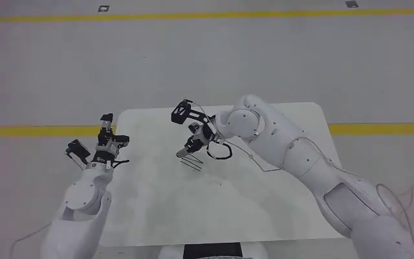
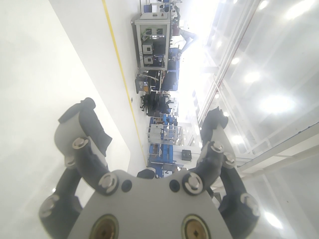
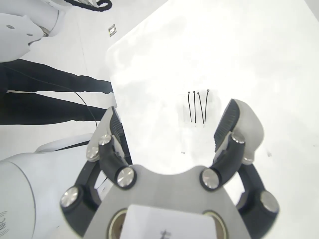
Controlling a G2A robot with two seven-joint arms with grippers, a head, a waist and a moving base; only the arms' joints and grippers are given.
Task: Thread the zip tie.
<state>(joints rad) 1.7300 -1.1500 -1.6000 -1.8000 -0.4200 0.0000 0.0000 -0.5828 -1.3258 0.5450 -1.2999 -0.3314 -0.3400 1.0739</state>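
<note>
Several thin black zip ties (image 3: 198,106) lie side by side and flat on the white table (image 3: 249,50), heads all at the same end. In the top view the zip ties (image 1: 192,163) rest near the table's middle left. My right gripper (image 3: 172,108) hangs well above the table, open, with nothing between its ribbed pads (image 3: 225,120); from above, the right gripper (image 1: 186,151) sits right beside the ties. My left gripper (image 2: 152,109) is open and empty, pointing out past the table edge (image 2: 74,50) toward the room. In the top view the left gripper (image 1: 108,133) sits at the table's left edge.
The white table (image 1: 272,194) has rounded corners and bare surface to the right of and in front of the ties. A tiny dark speck (image 3: 183,152) lies near the ties. A yellow floor line (image 1: 39,131) runs behind the table.
</note>
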